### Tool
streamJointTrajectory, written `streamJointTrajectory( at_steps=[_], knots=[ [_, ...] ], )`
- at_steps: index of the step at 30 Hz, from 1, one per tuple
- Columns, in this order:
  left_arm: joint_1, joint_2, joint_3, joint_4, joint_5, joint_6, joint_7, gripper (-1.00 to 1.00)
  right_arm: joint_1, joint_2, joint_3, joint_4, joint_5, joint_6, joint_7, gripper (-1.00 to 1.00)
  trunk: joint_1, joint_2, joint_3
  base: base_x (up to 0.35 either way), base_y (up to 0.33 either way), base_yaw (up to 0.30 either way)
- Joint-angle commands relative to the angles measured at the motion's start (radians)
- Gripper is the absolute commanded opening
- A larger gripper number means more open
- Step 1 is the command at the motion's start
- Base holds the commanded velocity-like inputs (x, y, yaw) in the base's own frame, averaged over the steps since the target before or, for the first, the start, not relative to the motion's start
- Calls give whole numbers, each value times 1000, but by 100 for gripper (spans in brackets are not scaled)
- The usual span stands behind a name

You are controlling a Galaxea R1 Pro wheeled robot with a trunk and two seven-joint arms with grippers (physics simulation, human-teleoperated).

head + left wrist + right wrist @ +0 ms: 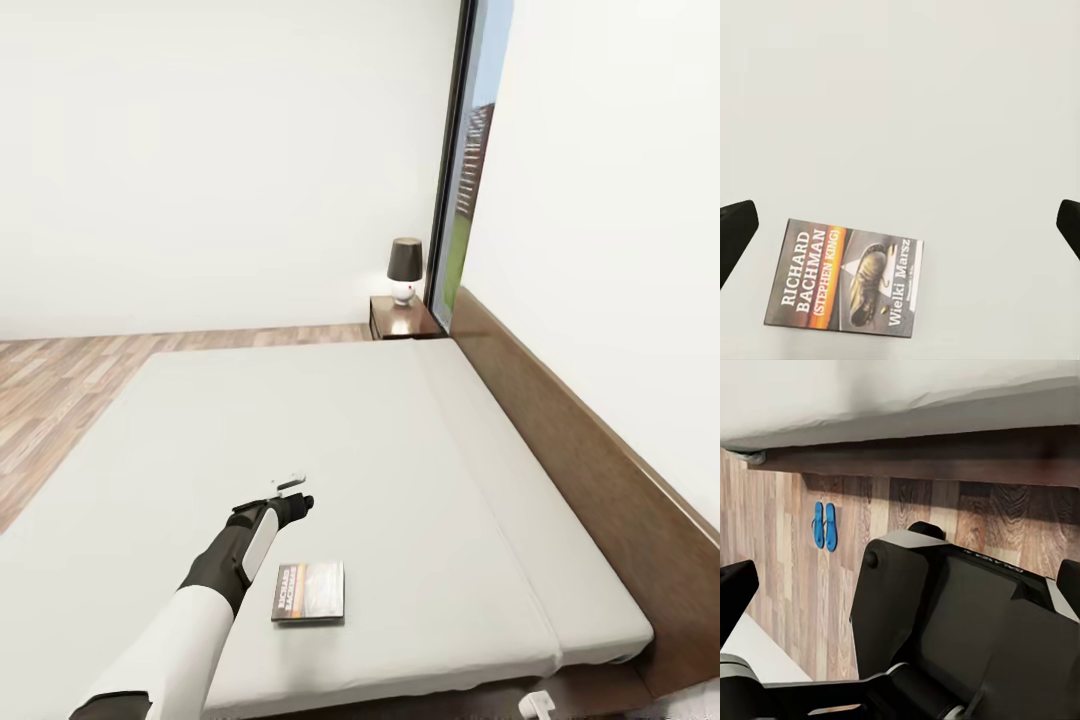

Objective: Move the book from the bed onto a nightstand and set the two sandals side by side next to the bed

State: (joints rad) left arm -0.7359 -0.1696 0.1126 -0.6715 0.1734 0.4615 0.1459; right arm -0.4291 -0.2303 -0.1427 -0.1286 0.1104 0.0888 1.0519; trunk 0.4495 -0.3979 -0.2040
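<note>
Hovering over the off-white mattress of the bed (400, 440), the left gripper (900, 225), jaws wide, should centre over the dark orange-banded paperback book (844, 277) before descending; right jaws: cannot tell.

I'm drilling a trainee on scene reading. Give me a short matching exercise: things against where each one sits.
Things:
1. book
2. sandals
3. lamp
4. left hand

Places:
A. on the nightstand
B. on the wood floor by the bed frame
C. above the mattress, past the book
D. flat on the mattress near the bed's near edge

Pairs: 1-D, 2-B, 3-A, 4-C
</note>
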Motion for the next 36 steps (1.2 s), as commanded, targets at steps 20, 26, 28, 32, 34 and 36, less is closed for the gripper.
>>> streamJointTrajectory(
  at_steps=[20, 26, 28, 32, 34, 36],
  knots=[
    [-2, -1, 3, 0, 9, 4, 10, 100, 0, 0, -9, -2, 9, 9, 6, 100, 1, -2, -34, 0, 0, 0],
    [-2, -1, 2, 0, 3, 2, 35, 100, 0, 0, -9, -2, 8, 9, 6, 100, 1, -2, -43, 0, 0, 0],
    [-2, -1, 2, 0, 3, -15, 95, 100, 0, 0, -9, -2, 8, 9, 6, 100, 1, -2, -46, 0, 0, 0],
    [-1, -2, -1, 2, 4, -50, 129, 100, 0, 0, -9, -2, 9, 9, 6, 100, 1, -2, -53, 0, 0, 0],
    [-2, -2, -9, 2, 3, -55, 133, 100, 0, 0, -9, -2, 9, 9, 6, 100, 1, -2, -56, 0, 0, 0],
    [-1, -1, -39, 3, 3, -60, 135, 100, 0, 0, -9, -2, 9, 9, 6, 100, 1, -2, -59, 0, 0, 0]
  ],
)
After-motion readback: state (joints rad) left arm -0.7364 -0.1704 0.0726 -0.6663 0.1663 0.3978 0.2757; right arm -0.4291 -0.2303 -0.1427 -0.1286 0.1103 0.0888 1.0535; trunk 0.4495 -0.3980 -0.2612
